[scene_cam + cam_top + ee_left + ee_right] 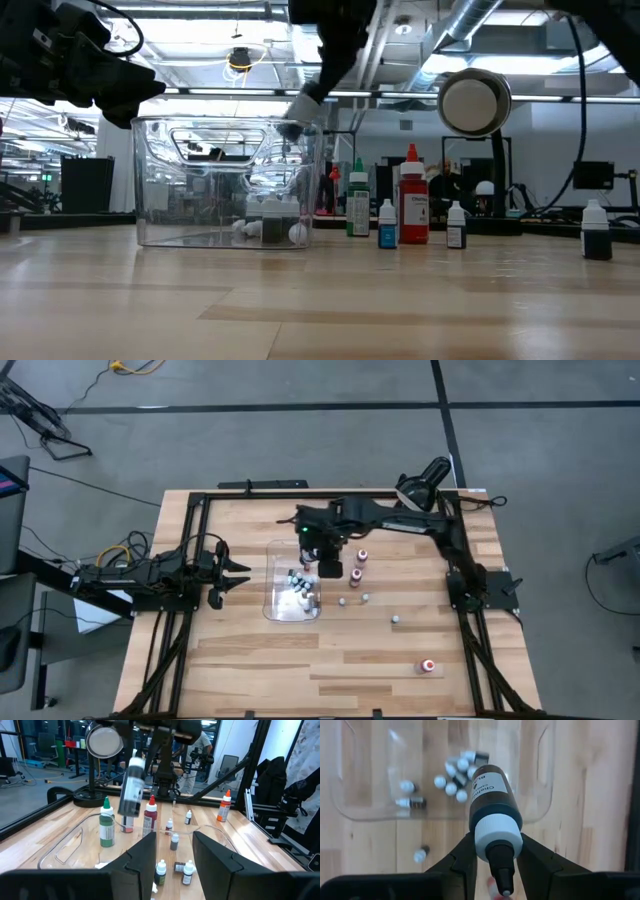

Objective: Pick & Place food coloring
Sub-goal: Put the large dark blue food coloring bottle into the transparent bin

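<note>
Right wrist view: tool (495, 855) grips cylindrical dark bottle (490, 795).

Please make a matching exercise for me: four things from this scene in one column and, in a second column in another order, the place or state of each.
Things:
1. right tool
2. left tool
3. clear tray
4. red-capped bottle

Places or states:
A. lies alone on the table, nearer the front edge, on the right arm's side
B. waits open beside the tray, at the table's left side
C. holds several small bottles
D. shut on a dark bottle with a white cap, above the tray

Pairs: 1-D, 2-B, 3-C, 4-A
</note>
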You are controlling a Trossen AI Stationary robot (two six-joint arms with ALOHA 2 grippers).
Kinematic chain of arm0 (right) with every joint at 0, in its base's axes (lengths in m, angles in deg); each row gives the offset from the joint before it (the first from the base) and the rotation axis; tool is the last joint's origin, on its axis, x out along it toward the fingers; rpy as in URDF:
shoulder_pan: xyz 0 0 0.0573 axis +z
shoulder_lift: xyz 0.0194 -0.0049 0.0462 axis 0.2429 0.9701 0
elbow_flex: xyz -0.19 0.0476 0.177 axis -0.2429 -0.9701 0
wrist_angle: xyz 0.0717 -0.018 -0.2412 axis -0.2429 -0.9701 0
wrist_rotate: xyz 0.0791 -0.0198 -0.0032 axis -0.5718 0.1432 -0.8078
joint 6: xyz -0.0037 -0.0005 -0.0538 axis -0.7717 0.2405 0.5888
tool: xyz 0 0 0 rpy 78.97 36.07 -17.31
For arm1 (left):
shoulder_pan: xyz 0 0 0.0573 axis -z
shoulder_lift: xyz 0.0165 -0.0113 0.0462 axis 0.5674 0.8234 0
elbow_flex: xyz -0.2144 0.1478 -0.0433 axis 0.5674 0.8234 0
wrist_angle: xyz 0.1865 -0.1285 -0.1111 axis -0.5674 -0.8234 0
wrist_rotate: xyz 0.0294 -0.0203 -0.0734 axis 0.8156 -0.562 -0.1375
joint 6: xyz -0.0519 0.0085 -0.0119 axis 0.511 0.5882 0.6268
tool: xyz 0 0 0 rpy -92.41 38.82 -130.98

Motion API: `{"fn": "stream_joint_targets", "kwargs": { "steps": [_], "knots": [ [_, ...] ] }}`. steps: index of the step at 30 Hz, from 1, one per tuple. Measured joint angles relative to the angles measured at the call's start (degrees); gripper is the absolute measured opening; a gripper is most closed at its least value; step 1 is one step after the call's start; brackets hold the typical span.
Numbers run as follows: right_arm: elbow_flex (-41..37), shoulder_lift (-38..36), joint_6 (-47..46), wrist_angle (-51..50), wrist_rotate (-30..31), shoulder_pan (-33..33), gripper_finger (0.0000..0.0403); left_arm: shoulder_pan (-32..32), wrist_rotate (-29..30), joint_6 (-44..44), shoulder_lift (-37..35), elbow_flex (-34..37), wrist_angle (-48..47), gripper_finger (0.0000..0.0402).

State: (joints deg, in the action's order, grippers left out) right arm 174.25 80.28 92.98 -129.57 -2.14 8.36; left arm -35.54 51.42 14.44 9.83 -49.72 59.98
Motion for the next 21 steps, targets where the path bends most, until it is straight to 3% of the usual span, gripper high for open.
{"fn": "stream_joint_targets", "kwargs": {
  "steps": [3,21],
  "knots": [
    [5.38,4.26,0.00,-6.40,-0.11,-0.25,0.0103,0.00,-0.01,0.01,0.00,0.01,0.01,0.0118],
    [4.39,7.00,-1.51,-5.89,-0.48,-0.05,0.0103,-0.02,-0.01,0.01,0.00,-0.01,0.00,0.0118]
  ]
}}
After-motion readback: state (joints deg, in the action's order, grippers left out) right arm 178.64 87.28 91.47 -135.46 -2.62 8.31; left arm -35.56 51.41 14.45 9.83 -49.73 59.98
